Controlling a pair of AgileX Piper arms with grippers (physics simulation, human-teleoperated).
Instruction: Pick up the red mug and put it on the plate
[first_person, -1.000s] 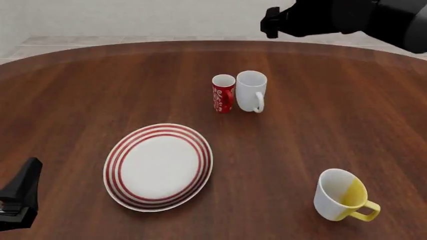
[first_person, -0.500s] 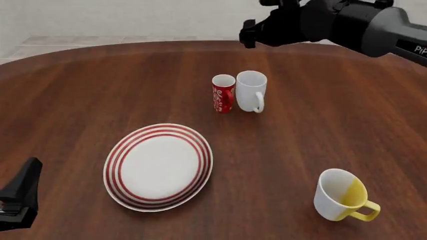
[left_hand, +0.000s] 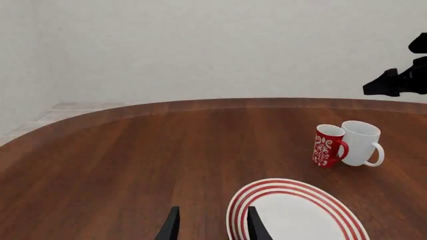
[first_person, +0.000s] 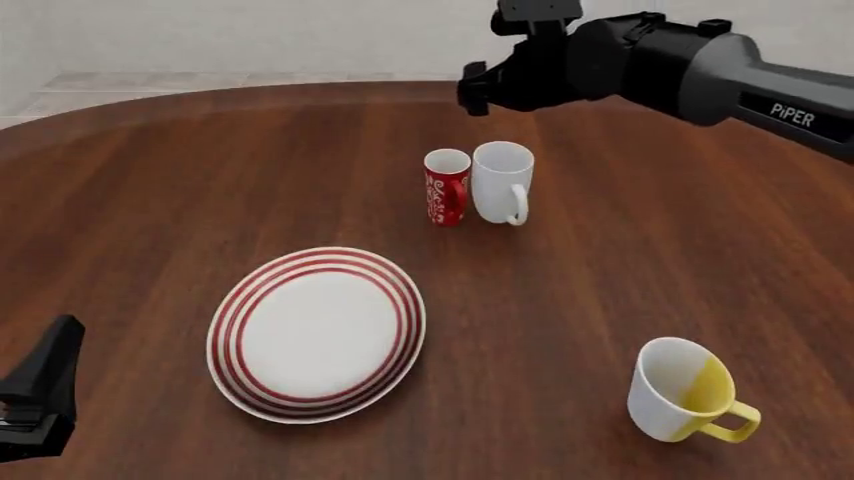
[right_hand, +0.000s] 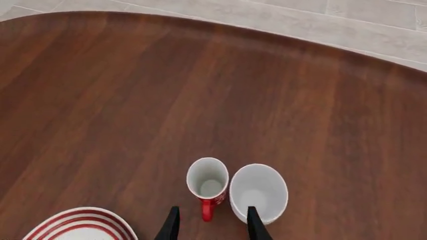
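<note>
The red mug (first_person: 447, 187) stands upright at the table's far middle, touching a plain white mug (first_person: 503, 182) on its right. The plate (first_person: 316, 333), white with red rings, lies nearer and to the left. My right gripper (first_person: 471, 90) hovers high above the two mugs, open and holding nothing. In the right wrist view, the red mug (right_hand: 207, 182) and white mug (right_hand: 259, 192) sit far below the right gripper (right_hand: 212, 226). My left gripper (first_person: 54, 352) rests open at the near left corner. In the left wrist view, the left gripper (left_hand: 212, 227) faces the plate (left_hand: 293, 212) and red mug (left_hand: 328, 145).
A larger white-and-yellow mug (first_person: 683, 391) stands at the near right, with its handle toward the right. The white mug's handle points toward the front. The round wooden table (first_person: 160, 190) ends just beyond the mugs, with pale floor behind it.
The right arm has swung left and come further into view, bringing its gripper over the two mugs. The left arm, the mugs and the plate have not moved.
</note>
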